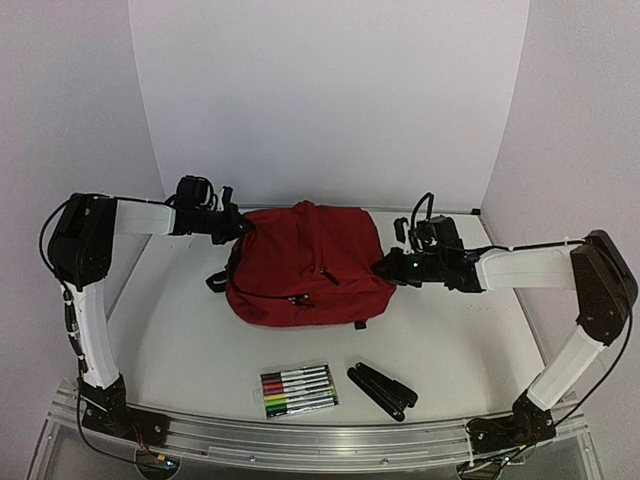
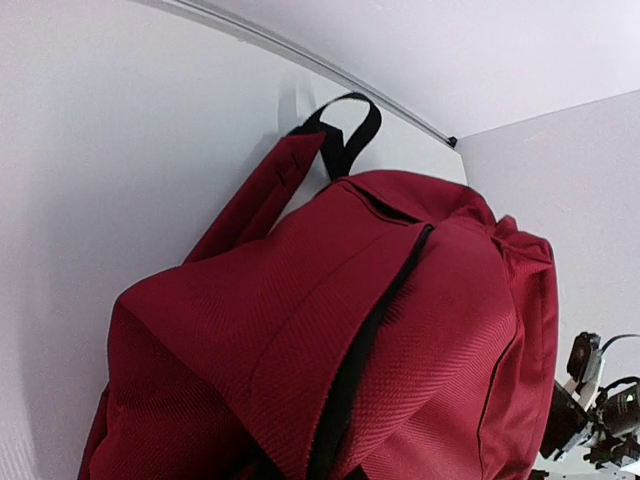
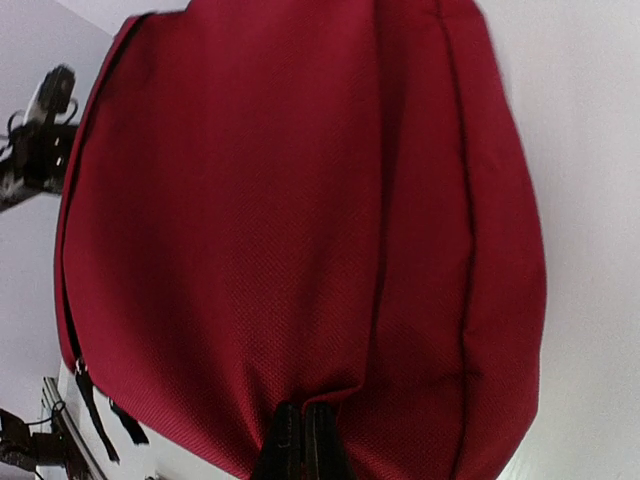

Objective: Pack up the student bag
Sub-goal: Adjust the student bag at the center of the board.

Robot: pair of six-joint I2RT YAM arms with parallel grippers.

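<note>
The student bag (image 1: 305, 265), dark red with black zippers, lies in the middle of the white table. My left gripper (image 1: 238, 228) is at its upper left corner, shut on a raised fold of the fabric. In the left wrist view the bag (image 2: 330, 320) fills the frame and hides the fingers; a black strap loop (image 2: 345, 130) shows at its far end. My right gripper (image 1: 388, 268) is at the bag's right edge. In the right wrist view its black fingers (image 3: 288, 445) are pressed together, with a pinch of the red fabric (image 3: 300, 230) between them.
A clear pack of coloured markers (image 1: 297, 390) lies near the front edge, with a black folded item (image 1: 382, 390) to its right. An aluminium rail (image 1: 320, 445) runs along the front. White walls close in the back and sides.
</note>
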